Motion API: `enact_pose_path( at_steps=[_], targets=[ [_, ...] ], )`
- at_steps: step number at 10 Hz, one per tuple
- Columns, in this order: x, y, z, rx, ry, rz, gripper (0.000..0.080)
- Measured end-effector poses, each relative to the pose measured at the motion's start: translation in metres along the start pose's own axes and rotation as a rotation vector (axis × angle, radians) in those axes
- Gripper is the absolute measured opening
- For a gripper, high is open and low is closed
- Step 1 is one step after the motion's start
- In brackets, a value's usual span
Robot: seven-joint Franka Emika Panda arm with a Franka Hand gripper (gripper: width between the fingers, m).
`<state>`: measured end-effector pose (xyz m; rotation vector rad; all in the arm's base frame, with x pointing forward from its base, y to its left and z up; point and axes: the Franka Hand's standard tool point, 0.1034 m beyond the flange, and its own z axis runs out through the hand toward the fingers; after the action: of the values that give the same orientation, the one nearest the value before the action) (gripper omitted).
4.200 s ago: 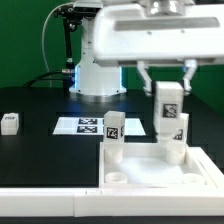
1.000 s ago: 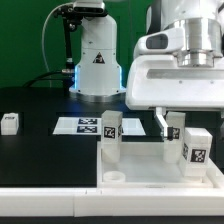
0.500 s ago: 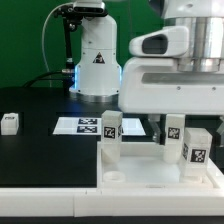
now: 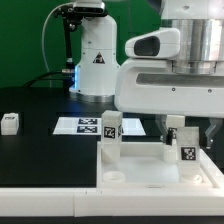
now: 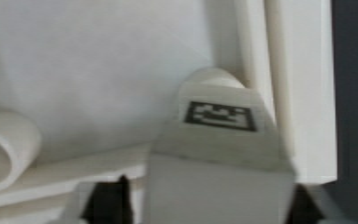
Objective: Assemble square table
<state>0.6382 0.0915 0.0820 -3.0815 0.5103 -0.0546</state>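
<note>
Front edge: a long white border wall (image 4: 50,178) runs along the near side of the black desk (image 4: 40,145), just in front of the top.
Top: the white plastic square tray-like top with raised rim (image 4: 150,170) (image 5: 87,70) lies flat on the desk right behind that wall, and there's a round socket (image 4: 113,177) in its near corner on the exterior view's left.
Near leg: a short white peg leg with a black-and-white square tag (image 4: 188,152) (image 5: 220,150) stands upright inside the top, hard by its rim on the exterior view's right.
Gripper: the big white gripper (image 4: 185,130) (image 5: 211,205) hangs right over that side of the top.
Fingers: the dark fingers (image 5: 108,203) sit either side of that leg, with a gap on one side. They are not pinching it.
Second leg: another white tagged peg (image 4: 176,130) stands upright just behind the first, under the gripper.
Third leg: a tagged peg (image 4: 111,135) stands upright in the top's far corner on the exterior view's left.
Marker board: the flat white marker board (image 4: 82,125) lies on the desk just beyond the top.
Loose leg: one small white peg (image 4: 9,122) lies on the desk, well apart from the top, toward the exterior view's left.
Back: the white robot base (image 4: 95,60) stands beyond the top.
</note>
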Motion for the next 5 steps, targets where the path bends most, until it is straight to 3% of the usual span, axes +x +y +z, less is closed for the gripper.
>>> enact_pose_path(
  at_steps=[5],
  targets=[
    [-0.0014, -0.002, 0.0019, -0.003, -0.002, 0.448, 0.0284]
  ],
)
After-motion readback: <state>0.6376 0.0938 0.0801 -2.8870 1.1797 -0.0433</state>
